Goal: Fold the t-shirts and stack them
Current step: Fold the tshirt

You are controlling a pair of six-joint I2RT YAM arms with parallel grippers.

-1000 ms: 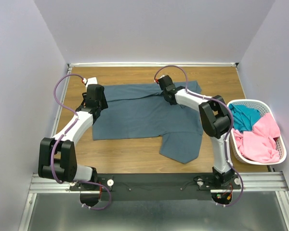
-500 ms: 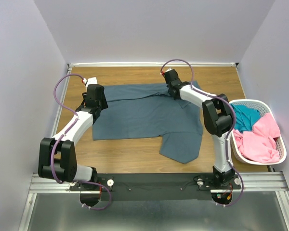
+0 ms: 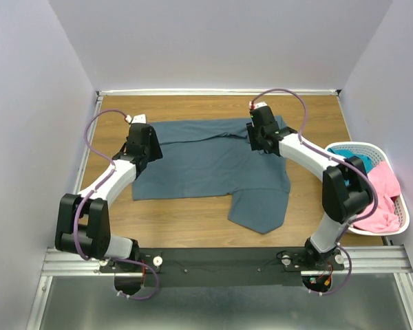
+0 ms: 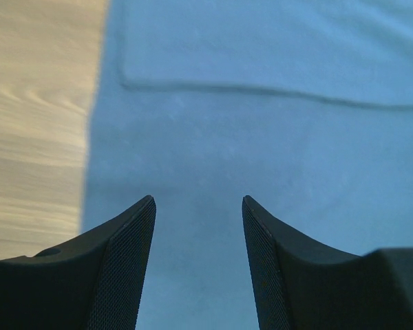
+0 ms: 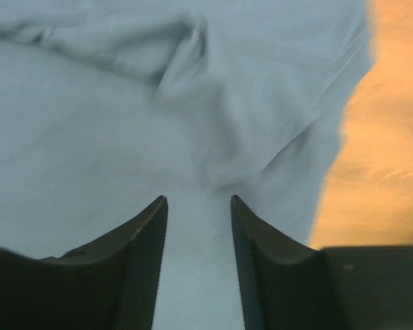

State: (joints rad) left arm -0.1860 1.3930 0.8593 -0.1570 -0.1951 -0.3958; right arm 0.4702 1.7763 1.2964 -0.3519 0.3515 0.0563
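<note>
The slate blue-grey t-shirt (image 3: pixel 213 165) lies spread on the wooden table, its top edge folded over and one sleeve hanging toward the near side. My left gripper (image 3: pixel 143 134) is open just above the shirt's far left part; the left wrist view shows cloth (image 4: pixel 261 124) between its fingers (image 4: pixel 127 268) and bare wood at the left. My right gripper (image 3: pixel 261 130) is open above the shirt's far right part, over wrinkled cloth (image 5: pixel 193 103). The pink t-shirt (image 3: pixel 382 199) and the teal t-shirt (image 3: pixel 347 161) lie in the basket.
The white slotted basket (image 3: pixel 354 230) stands at the table's right edge, partly behind my right arm. Bare wooden table (image 3: pixel 179 213) shows around the shirt. Grey walls enclose the table on three sides.
My right gripper has risen above the shirt, and the right arm has swung out toward the basket. My left gripper has shifted slightly right onto the shirt.
</note>
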